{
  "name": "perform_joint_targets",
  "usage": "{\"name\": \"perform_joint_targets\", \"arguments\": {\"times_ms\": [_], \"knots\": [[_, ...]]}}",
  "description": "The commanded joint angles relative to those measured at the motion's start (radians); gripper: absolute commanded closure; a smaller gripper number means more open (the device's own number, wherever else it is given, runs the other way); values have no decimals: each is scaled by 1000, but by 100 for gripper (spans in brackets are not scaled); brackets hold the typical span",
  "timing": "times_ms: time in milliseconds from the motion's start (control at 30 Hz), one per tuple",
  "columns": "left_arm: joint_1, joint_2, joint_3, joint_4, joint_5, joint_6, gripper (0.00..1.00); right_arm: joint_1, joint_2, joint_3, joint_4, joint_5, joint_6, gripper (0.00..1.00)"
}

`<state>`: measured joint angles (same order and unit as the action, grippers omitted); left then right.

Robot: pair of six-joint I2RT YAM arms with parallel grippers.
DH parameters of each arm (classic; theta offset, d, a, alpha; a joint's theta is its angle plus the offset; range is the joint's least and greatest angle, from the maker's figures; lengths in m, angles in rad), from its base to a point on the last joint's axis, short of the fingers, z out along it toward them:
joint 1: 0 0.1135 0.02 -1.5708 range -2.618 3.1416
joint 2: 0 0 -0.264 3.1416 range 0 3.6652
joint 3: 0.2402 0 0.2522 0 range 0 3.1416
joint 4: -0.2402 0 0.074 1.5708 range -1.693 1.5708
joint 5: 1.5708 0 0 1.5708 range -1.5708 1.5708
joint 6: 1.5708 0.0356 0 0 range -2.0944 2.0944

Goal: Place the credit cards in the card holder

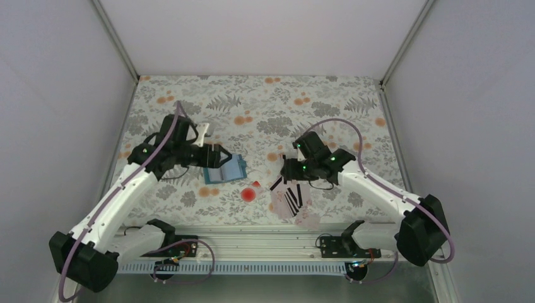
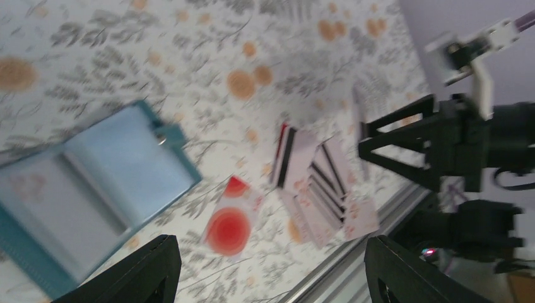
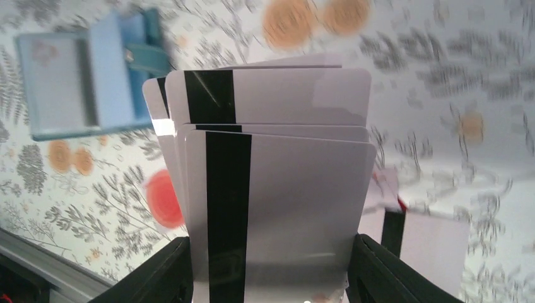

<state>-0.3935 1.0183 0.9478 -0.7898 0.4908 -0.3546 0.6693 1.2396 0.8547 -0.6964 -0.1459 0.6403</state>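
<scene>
The blue card holder (image 1: 225,168) lies open on the flowered table; it also shows in the left wrist view (image 2: 94,183) and the right wrist view (image 3: 88,82). My left gripper (image 1: 219,155) hovers at the holder's far edge, open and empty (image 2: 271,265). My right gripper (image 1: 285,178) is shut on a fanned stack of pale credit cards (image 3: 277,164) with black stripes, held by their side edges (image 3: 268,265). The fan (image 1: 291,201) is right of the holder, as the left wrist view (image 2: 322,186) shows too. Another card (image 3: 435,243), with a red corner, lies on the table beside it.
A round red spot (image 1: 249,194) on a pale patch lies between holder and cards, also in the left wrist view (image 2: 228,227). A metal rail (image 1: 252,237) runs along the near table edge. White walls close in the table on three sides.
</scene>
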Motion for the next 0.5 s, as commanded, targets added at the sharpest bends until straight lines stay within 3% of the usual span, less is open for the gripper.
{"name": "perform_joint_targets", "arguments": {"times_ms": [0, 200, 467], "knots": [[5, 61, 124, 30, 107, -70, 26, 9, -21, 61, 130, 47, -204, 43], [-4, 172, 278, 69, 241, -123, 31, 10, -43, 81, 258, 98, -357, 43], [-68, 282, 419, 128, 225, -106, 37, 16, -23, 180, 319, 18, -382, 44]]}}
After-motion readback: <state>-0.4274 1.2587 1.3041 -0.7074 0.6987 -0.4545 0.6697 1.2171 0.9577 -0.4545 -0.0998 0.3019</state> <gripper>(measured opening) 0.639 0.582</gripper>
